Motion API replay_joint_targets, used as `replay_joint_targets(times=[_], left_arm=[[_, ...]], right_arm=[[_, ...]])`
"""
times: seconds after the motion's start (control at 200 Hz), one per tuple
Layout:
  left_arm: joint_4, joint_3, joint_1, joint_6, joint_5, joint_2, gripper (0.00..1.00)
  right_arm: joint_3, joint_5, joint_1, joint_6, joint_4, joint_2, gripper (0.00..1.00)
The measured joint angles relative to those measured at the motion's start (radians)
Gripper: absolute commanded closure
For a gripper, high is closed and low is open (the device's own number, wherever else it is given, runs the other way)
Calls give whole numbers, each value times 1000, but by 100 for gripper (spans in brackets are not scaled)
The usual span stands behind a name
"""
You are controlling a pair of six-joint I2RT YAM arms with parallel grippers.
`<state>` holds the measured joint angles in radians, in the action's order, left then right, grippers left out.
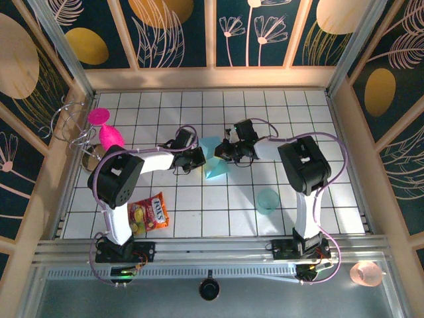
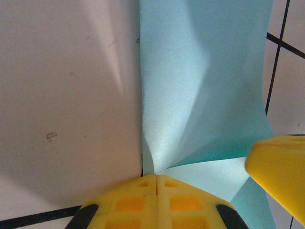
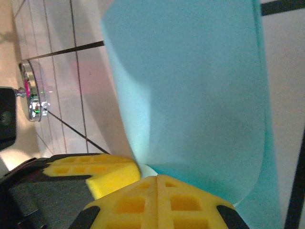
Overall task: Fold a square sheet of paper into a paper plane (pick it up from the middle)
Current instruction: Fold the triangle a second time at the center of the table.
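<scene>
Both arms meet at mid-table, and the light-blue sheet of paper (image 1: 214, 161) sits right between them, bent and creased rather than flat. The left gripper (image 2: 156, 182) has its yellow pads pressed together, seam tight, with the paper's edge pinched in. Soft creases fan away from that pinch. The right gripper (image 3: 157, 185) is clamped closed on the paper too. The sheet bows away from its pads in a smooth curve, matte, with a darker shade down one side.

In the left wrist view, one straight edge of the sheet runs up the middle over the white tiled table (image 1: 199, 106). A yellow finger of the other gripper pokes in at the right, just beside the paper. From above, the two grippers are close together, with the sheet touching both.

As for room, open tiles lie beyond the paper toward the back wall. A translucent teal cup (image 1: 267, 201) stands near the right arm, apart from the sheet. A candy bag (image 1: 149, 213) lies by the left arm's base, and a pink item (image 1: 111, 137) sits near the left edge.
</scene>
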<state>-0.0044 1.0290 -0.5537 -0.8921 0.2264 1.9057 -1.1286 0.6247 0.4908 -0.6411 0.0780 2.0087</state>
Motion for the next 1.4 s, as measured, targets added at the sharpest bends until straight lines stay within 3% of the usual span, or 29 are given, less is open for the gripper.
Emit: replay_joint_targets(times=[0.38, 0.686, 0.966, 1.402], left_arm=[[-26, 12, 0, 20, 1, -6, 100], [-29, 19, -16, 31, 23, -115, 100], [-26, 22, -82, 30, 58, -100, 100], [-39, -2, -98, 31, 80, -44, 100]], right_arm=[[-23, -27, 3, 19, -38, 40, 98], [-28, -33, 5, 31, -45, 43, 98], [-30, -34, 6, 31, -50, 44, 98], [-38, -32, 6, 31, -52, 50, 99]])
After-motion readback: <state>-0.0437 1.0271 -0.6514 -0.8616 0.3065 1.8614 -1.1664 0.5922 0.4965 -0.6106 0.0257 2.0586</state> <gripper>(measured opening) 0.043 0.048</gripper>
